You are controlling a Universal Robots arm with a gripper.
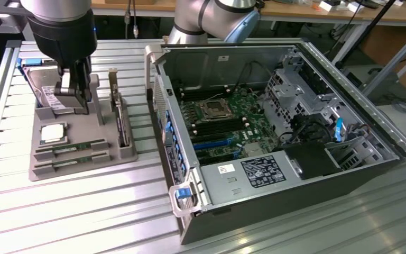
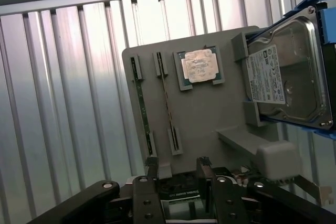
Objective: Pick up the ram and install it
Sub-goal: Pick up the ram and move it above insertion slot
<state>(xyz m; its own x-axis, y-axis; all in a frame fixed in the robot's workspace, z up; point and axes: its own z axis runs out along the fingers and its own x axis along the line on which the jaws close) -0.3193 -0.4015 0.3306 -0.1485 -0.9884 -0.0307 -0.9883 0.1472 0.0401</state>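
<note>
Exterior view: at the exterior view's upper left, the gripper of a grey robot arm is hovering over the far end of a matte grey plastic tray. Its fingers are standing partly open and gripping nothing. The ram, a long, thin green board, is sitting on edge in slotted holders at the tray's near end, well apart from the gripper. A twin stick is lying just beside it. A square silver processor, a shiny hard drive and an upright card are sharing the tray. To the exterior view's right, an open black steel computer case is lying on the ribbed aluminium worktop.

Wrist view: the two black fingers of the gripper are showing a clear gap, with nothing between their tips. The ram is appearing edge-on as a thin line between the processor and the twin stick. The hard drive, with its white label and blue bracket, is resting against the tray.

A clean pick probably calls for centring the open fingers over the ram's long edge. They would pinch its flat faces, clear of the twin stick, and draw it straight out of the slots.
</note>
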